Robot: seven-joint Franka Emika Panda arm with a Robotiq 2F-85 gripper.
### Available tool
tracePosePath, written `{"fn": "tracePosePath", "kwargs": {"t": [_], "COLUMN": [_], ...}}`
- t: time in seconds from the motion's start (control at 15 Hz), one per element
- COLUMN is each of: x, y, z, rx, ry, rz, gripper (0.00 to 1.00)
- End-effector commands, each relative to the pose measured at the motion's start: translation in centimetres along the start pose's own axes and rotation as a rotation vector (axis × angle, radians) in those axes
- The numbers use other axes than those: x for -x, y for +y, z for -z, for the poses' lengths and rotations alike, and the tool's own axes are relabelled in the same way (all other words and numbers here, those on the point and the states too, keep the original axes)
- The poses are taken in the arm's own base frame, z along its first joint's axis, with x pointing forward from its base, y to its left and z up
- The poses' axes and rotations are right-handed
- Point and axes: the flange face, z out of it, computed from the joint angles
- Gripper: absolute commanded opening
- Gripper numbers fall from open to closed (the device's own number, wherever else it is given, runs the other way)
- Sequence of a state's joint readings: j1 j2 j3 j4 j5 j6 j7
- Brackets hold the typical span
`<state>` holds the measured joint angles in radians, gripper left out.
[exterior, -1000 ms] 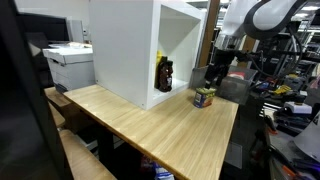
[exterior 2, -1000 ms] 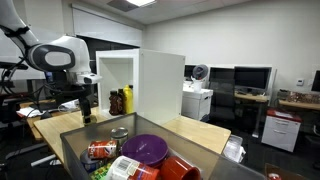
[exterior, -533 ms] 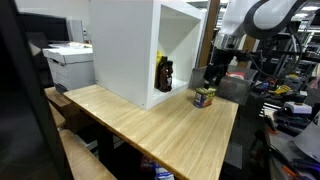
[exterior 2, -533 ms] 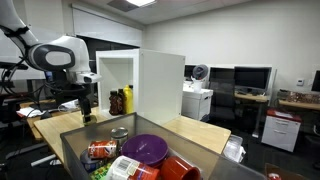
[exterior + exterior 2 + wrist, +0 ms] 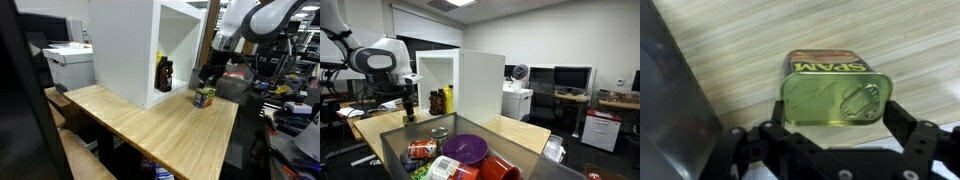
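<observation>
Wooden table [image 5: 150, 125], Spam tin [image 5: 830, 95] beneath spread jaws, white cabinet [image 5: 125, 45], bottles [image 5: 164, 74] nearby

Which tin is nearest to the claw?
The Spam tin on the wooden table, directly below the open claw; the other tins lie in the bin.

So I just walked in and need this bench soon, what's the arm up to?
The robot arm's gripper hangs open right over a SPAM tin that lies on the wooden table, beside a white open-fronted cabinet with bottles inside. In the wrist view the jaws stand either side of the tin, not closed on it. Nothing is held.
</observation>
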<state>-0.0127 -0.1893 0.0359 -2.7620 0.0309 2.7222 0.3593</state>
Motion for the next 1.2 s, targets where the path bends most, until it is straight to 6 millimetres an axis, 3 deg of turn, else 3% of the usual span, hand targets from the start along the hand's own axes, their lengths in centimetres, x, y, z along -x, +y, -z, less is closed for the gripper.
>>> {"fn": "tracePosePath", "kwargs": {"t": [0.0,1.13], "x": [-0.4,-0.9], "y": [0.1,-1.3], "z": [-0.9,-2.7], "rx": [0.005,-0.019], "ry": [0.013,-0.016], "rz": [-0.033,-0.029], "gripper": [1.0,1.0]}}
